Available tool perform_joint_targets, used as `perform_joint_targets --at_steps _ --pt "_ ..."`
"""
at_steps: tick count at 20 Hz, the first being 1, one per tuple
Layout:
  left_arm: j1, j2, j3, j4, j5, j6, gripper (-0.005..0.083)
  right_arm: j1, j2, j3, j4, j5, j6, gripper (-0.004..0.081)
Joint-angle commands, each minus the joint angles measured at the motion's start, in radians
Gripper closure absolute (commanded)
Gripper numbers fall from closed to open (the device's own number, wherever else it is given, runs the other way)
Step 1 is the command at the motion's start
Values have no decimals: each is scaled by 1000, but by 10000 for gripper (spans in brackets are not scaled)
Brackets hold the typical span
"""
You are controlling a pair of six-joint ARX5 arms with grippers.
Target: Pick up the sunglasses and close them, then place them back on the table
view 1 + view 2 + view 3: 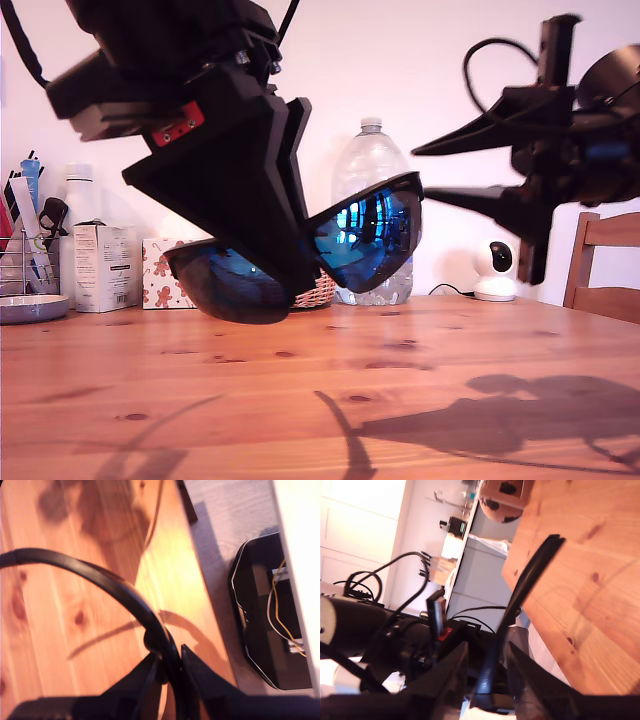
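- Blue mirrored lens and black frame: we see the sunglasses held up off the table, near the middle of the exterior view, tilted so that the end toward three o'clock rides higher than the end toward nine o'clock.
- We find my first gripper reaching down from eleven o'clock in the exterior view, its jaws pinched tight on the middle of the sunglasses.
- Its own camera shows the same grip: my first gripper clamps the curved black frame of the sunglasses, with the table beneath.
- We see my second gripper coming in from three o'clock in the exterior view, its jaws spread, their tips just beside the higher end of the sunglasses.
- In its wrist view my second gripper has a thin black arm of the sunglasses standing between the parted jaws; we cannot tell whether either jaw touches it. The table lies behind.
- Behind the sunglasses in the exterior view we note a clear plastic bottle and a wicker basket.
- At nine o'clock in that view stand a white box and a gingerbread-print box.
- At three o'clock there we see a small white camera and a wooden chair.
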Motion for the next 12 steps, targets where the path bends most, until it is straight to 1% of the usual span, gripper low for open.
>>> perform_joint_targets --at_steps 1,4,9,12 --pt "-6 3 -11 17 2 5 794 21 24 14 4 13 -8 553" --pt "-11 3 -11 28 2 5 794 40 49 38 4 27 -9 553" --pt "-16 3 -11 41 1 11 794 64 86 49 11 101 -12 553" --pt "-18 2 -11 50 0 12 794 95 106 50 20 151 -18 553"
